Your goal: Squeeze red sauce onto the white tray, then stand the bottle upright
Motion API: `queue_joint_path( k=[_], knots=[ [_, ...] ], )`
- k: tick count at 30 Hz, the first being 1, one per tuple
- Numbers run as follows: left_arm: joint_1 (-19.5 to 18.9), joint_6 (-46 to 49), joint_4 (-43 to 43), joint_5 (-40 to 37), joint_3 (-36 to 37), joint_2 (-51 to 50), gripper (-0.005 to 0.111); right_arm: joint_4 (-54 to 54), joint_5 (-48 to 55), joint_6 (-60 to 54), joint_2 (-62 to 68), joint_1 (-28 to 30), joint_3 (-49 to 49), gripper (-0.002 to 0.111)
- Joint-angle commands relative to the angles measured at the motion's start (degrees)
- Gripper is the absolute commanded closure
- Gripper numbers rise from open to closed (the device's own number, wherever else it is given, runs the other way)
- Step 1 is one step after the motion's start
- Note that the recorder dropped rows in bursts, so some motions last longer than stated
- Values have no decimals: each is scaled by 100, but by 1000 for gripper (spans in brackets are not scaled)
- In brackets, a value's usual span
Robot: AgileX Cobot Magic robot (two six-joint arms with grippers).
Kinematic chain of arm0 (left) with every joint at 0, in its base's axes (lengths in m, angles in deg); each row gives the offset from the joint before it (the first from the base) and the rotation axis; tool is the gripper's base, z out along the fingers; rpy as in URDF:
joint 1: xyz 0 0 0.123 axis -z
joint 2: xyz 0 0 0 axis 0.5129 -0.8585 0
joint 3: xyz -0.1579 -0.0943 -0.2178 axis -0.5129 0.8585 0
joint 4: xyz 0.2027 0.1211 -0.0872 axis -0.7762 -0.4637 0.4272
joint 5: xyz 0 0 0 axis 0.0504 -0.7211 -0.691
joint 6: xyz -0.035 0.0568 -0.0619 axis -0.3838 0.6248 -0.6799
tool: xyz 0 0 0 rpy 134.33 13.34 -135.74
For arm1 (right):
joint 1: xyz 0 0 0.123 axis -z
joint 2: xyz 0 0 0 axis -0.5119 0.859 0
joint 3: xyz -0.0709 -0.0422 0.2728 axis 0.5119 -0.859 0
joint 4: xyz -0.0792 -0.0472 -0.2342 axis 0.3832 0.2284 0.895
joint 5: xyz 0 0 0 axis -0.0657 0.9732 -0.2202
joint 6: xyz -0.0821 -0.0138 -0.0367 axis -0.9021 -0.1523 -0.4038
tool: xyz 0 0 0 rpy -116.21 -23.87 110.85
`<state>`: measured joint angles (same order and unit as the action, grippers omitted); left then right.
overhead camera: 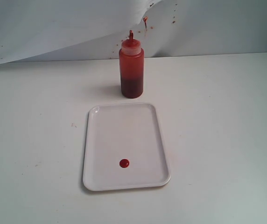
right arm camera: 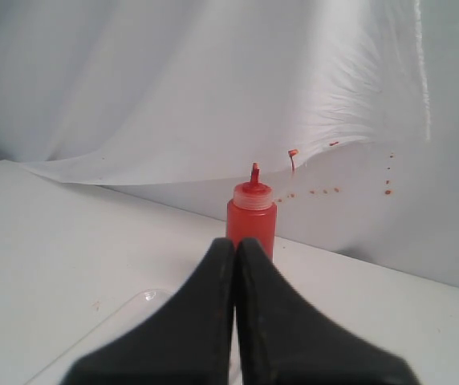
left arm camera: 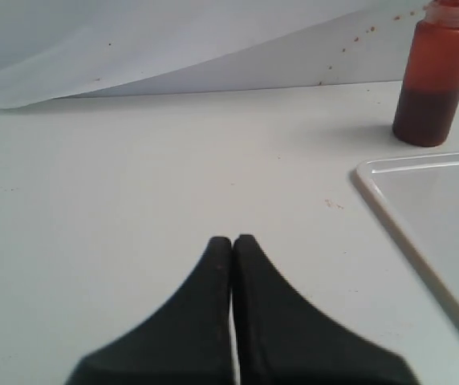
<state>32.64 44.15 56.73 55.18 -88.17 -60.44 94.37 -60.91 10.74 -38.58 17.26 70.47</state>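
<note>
- We find the bottle (overhead camera: pixel 131 70) standing upright on the counter (overhead camera: pixel 217 116), just behind the far short edge of the white tray (overhead camera: pixel 87 140) and apart from it. Its nozzle points up and its long axis is vertical.
- The red sauce (overhead camera: pixel 124 163) lies as one small round blob on the tray floor, towards the near end, well apart from the bottle.
- Left jaws: pressed together, holding nothing, well above bare counter beside the tray. From them the bottle lies ahead but off their line, past the tray's far corner.
- Right jaws: pressed together, holding nothing. The bottle stands directly ahead of them, centred on the seam between the two fingers, with a corner of the tray in between.
- Neither arm's reach shows plainly in the exterior view, so we cannot tell which is nearer. By alignment, the right jaws are the better placed.
- Judgement: both steps appear done. Any further grasp would need the right jaws to spread first and close across the upright body from the side.
- Reddish specks mark the backdrop sheet (overhead camera: pixel 54 28); these are not the squeezed sauce.
</note>
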Motion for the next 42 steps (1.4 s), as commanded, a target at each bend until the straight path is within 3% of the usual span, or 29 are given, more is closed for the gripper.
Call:
queue_joint_path(
  k=[1, 4, 8, 42],
  knots=[
    [-383, 22, -44, 59, 28, 17, 107, -34, 14, -27, -34, 38, -22, 108],
    [-524, 22, -44, 29, 28, 73, 107, -34, 14, -27, -34, 38, -22, 108],
    [-510, 22, -44, -237, 28, 284, 107, -34, 14, -27, -34, 38, -22, 108],
    [-522, 22, -44, -173, 28, 284, 107, -34, 14, -27, -56, 38, -22, 108]
  ],
)
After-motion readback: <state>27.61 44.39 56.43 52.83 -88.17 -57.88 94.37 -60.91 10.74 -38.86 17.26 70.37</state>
